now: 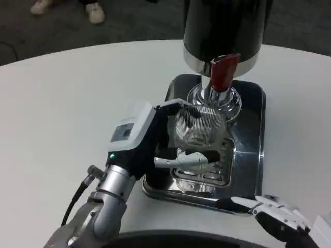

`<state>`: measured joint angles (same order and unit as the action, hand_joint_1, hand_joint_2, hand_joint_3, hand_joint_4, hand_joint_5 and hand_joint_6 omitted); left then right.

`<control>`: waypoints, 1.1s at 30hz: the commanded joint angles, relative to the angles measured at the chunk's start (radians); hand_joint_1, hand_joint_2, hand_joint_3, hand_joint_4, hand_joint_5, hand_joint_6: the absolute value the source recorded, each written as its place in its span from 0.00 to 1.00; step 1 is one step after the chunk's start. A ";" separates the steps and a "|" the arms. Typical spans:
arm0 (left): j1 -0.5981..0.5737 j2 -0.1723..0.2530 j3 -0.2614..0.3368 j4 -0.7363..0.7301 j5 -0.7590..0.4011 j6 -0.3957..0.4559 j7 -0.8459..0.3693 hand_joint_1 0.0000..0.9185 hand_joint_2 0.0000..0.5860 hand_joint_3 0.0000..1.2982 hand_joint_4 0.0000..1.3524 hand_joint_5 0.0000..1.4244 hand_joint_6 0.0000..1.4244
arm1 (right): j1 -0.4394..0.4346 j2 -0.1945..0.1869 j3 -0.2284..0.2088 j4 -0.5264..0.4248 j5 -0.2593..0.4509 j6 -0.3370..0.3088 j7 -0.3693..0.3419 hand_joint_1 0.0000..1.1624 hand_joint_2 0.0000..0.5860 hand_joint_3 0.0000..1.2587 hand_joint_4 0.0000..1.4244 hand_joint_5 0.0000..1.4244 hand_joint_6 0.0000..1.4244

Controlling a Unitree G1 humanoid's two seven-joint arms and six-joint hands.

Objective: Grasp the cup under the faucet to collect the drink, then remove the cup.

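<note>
Clear ribbed plastic cup point(199, 126) is held above the shiny metal drip tray point(253, 155), right under the silver faucet point(220, 98) with its red handle point(223, 71) on the big black drink tank point(225, 26). The left hand point(155, 137) holds the cup, with black fingers at its top and a white finger point(183, 160) across its bottom. The right hand point(276, 214) hovers above the white table point(77, 103) near the tray's front corner, holding nothing, its white fingers stretched out.

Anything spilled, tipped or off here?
Nothing stands out. The left hand holds the clear ribbed cup upright above the drip tray under the red faucet lever; no spill shows.
</note>
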<state>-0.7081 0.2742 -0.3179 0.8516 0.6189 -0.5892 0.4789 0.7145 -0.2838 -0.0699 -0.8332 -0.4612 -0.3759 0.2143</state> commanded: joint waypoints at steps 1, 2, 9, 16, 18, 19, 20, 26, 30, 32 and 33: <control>-0.007 -0.008 -0.010 -0.013 0.002 0.010 -0.018 0.64 0.01 0.65 0.70 0.83 0.78 | 0.007 0.005 -0.004 0.001 0.012 0.001 -0.001 0.58 0.89 0.21 0.17 0.12 0.06; -0.008 -0.008 -0.010 -0.013 0.001 0.013 -0.019 0.64 0.01 0.65 0.70 0.83 0.78 | 0.006 0.005 -0.004 0.001 0.012 0.001 -0.002 0.58 0.89 0.21 0.17 0.12 0.06; -0.022 -0.017 -0.010 -0.009 0.000 0.021 -0.028 0.64 0.01 0.65 0.70 0.83 0.78 | 0.003 0.005 0.000 0.003 0.011 0.005 0.001 0.58 0.89 0.21 0.17 0.12 0.06; -0.031 -0.023 -0.009 0.005 -0.002 0.033 -0.029 0.64 0.01 0.65 0.70 0.83 0.78 | 0.000 0.004 -0.006 0.003 0.016 0.011 0.002 0.58 0.89 0.21 0.18 0.12 0.06; -0.033 -0.025 -0.008 0.009 -0.003 0.035 -0.030 0.64 0.01 0.65 0.70 0.83 0.78 | 0.001 0.003 -0.007 0.003 0.017 0.011 0.002 0.58 0.89 0.21 0.18 0.12 0.06; -0.035 -0.027 -0.009 0.012 -0.004 0.036 -0.030 0.63 0.01 0.65 0.70 0.83 0.78 | 0.002 0.003 -0.007 0.002 0.017 0.011 0.002 0.58 0.89 0.21 0.18 0.12 0.06; -0.037 -0.028 -0.009 0.014 -0.004 0.037 -0.030 0.63 0.01 0.65 0.70 0.83 0.78 | 0.002 0.004 -0.007 0.002 0.017 0.010 0.001 0.58 0.89 0.21 0.18 0.12 0.06; -0.043 -0.033 -0.012 0.023 -0.003 0.042 -0.028 0.63 0.01 0.65 0.70 0.83 0.77 | 0.003 0.003 -0.010 0.001 0.020 0.012 0.001 0.58 0.89 0.21 0.18 0.12 0.06; -0.042 -0.033 -0.012 0.025 -0.003 0.043 -0.026 0.62 0.00 0.64 0.68 0.83 0.76 | 0.001 0.002 -0.012 0.002 0.024 0.012 0.002 0.58 0.89 0.21 0.18 0.12 0.06; -0.040 -0.032 -0.011 0.027 -0.006 0.039 -0.028 0.62 0.00 0.64 0.67 0.82 0.76 | -0.001 0.002 -0.013 0.003 0.026 0.013 0.002 0.58 0.89 0.21 0.18 0.12 0.06; -0.039 -0.032 -0.010 0.027 -0.007 0.038 -0.029 0.62 0.00 0.64 0.67 0.82 0.76 | -0.002 0.003 -0.012 0.003 0.026 0.013 0.002 0.58 0.89 0.21 0.18 0.12 0.06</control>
<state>-0.7446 0.2411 -0.3260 0.8659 0.6182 -0.5561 0.4603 0.7103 -0.2839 -0.0758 -0.8330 -0.4454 -0.3679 0.2144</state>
